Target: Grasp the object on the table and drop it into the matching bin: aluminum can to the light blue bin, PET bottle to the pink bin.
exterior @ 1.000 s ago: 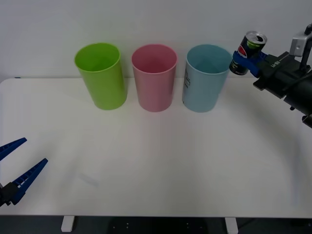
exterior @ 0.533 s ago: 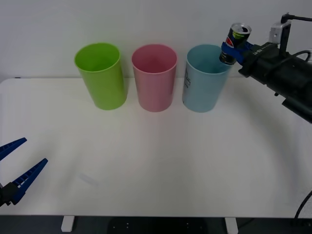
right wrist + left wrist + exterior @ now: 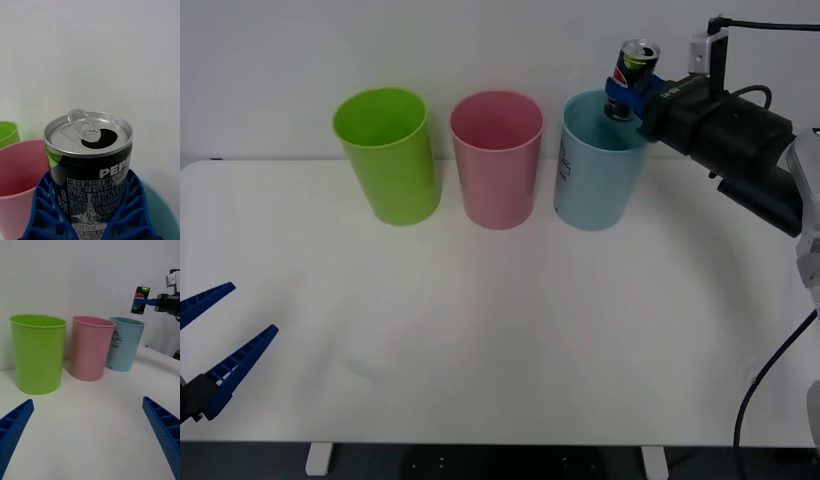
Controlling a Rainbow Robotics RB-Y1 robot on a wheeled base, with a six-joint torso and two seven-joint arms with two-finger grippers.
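Observation:
The aluminum can [image 3: 633,72] is dark with a silver opened top [image 3: 90,134] and hangs above the right rim of the light blue bin [image 3: 600,165]. My right gripper [image 3: 627,97] is shut on the can, its blue fingers [image 3: 45,210] clasping both sides. From the left wrist view the can [image 3: 140,300] hovers over the light blue bin [image 3: 124,344], which bears a "CAN" label. The pink bin [image 3: 497,160] stands just left of the blue one. My left gripper [image 3: 205,350] stays open, raised above the table's [image 3: 510,330] left edge.
A green bin [image 3: 387,155] stands left of the pink one, all three in a row along the table's back edge by a white wall. The right arm's black body [image 3: 725,135] and its cable reach in from the right.
My right gripper carried the can to the left, from beside the light blue bin to above its right rim. The left gripper has not moved.

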